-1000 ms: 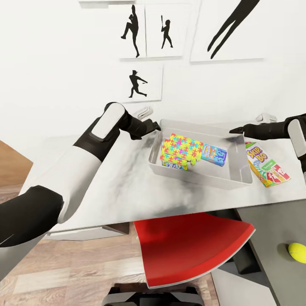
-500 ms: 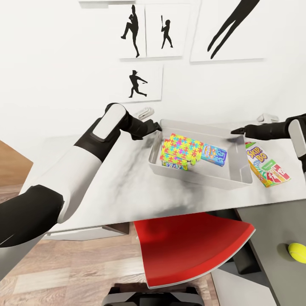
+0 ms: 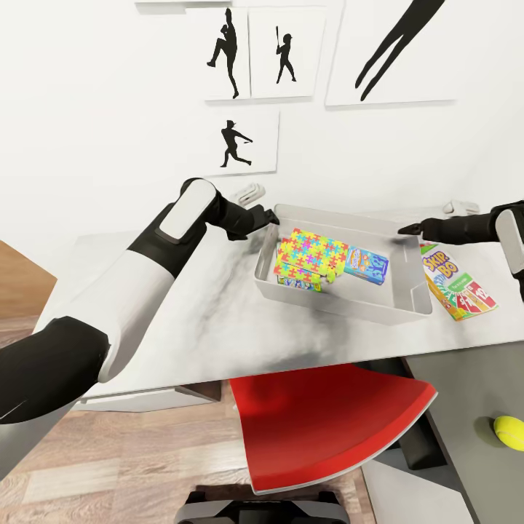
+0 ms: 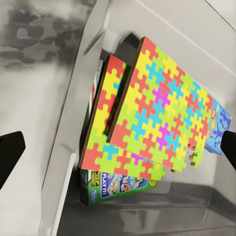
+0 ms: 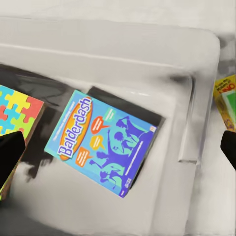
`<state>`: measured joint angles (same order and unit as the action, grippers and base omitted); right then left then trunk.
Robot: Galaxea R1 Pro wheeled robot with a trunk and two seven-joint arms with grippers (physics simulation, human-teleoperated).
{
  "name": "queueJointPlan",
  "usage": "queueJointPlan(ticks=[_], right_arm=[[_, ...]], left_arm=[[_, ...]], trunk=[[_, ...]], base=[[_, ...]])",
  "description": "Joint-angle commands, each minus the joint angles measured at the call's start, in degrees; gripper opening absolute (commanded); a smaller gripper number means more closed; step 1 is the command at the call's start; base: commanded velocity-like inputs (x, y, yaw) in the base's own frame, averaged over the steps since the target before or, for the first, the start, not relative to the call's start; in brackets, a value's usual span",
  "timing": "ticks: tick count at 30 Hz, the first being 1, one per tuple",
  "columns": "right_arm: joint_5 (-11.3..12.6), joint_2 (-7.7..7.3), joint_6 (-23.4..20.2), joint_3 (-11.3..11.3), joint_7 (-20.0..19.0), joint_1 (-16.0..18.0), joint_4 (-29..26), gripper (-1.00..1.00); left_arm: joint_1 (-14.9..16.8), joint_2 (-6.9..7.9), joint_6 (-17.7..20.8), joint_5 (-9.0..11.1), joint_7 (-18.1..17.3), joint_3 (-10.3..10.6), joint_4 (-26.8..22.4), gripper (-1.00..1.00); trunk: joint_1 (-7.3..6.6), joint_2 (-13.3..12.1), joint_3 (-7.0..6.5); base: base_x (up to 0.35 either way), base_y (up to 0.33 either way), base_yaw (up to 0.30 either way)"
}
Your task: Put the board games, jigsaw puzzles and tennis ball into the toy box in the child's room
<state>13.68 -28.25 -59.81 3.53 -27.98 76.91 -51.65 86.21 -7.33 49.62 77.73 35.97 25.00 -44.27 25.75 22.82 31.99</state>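
The light grey toy box (image 3: 342,310) stands on the table (image 3: 189,313). Inside it lie two jigsaw puzzles (image 3: 314,254) stacked askew over a green-edged board game (image 3: 296,282), with a blue board game (image 3: 366,264) beside them. A yellow-orange board game (image 3: 457,283) lies on the table right of the box. The tennis ball (image 3: 507,428) rests on the dark wing. My left gripper (image 3: 266,216) hovers open over the box's far left corner, above the puzzles (image 4: 157,118). Over the far right rim, my right gripper (image 3: 409,228) is open above the blue game (image 5: 104,142).
A red chair (image 3: 327,422) is tucked under the table's front edge. A white wall with black baseball-player pictures (image 3: 239,142) rises just behind the table. Wood floor (image 3: 116,458) shows at the lower left.
My right gripper has drifted slightly right and down along the box's far right rim. The left arm and the toys have stayed put.
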Motion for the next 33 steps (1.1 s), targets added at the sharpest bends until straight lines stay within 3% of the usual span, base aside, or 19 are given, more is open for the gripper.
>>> queueJointPlan(ticks=[1, 18, 33], right_arm=[[0.11, -0.07, -0.19, 0.16, -0.07, 0.05, -0.01, 1.00], [0.70, 0.15, -0.19, -0.31, -0.20, -3.60, -1.13, 1.00], [0.33, 0.14, -0.19, -0.42, -0.23, -4.36, -1.34, 1.00]], left_arm=[[0.06, 0.01, -0.04, 0.60, 0.58, 0.10, -0.03, 1.00], [-0.30, 0.10, 0.00, 0.64, 0.27, 0.18, 0.01, 1.00], [-0.34, 0.12, -0.02, 0.70, 0.22, 0.17, 0.02, 1.00]], trunk=[[0.03, 0.10, 0.09], [0.03, 0.10, 0.09], [0.03, 0.10, 0.09]], base=[[0.000, 0.000, 0.000], [0.000, 0.000, 0.000], [0.000, 0.000, 0.000]])
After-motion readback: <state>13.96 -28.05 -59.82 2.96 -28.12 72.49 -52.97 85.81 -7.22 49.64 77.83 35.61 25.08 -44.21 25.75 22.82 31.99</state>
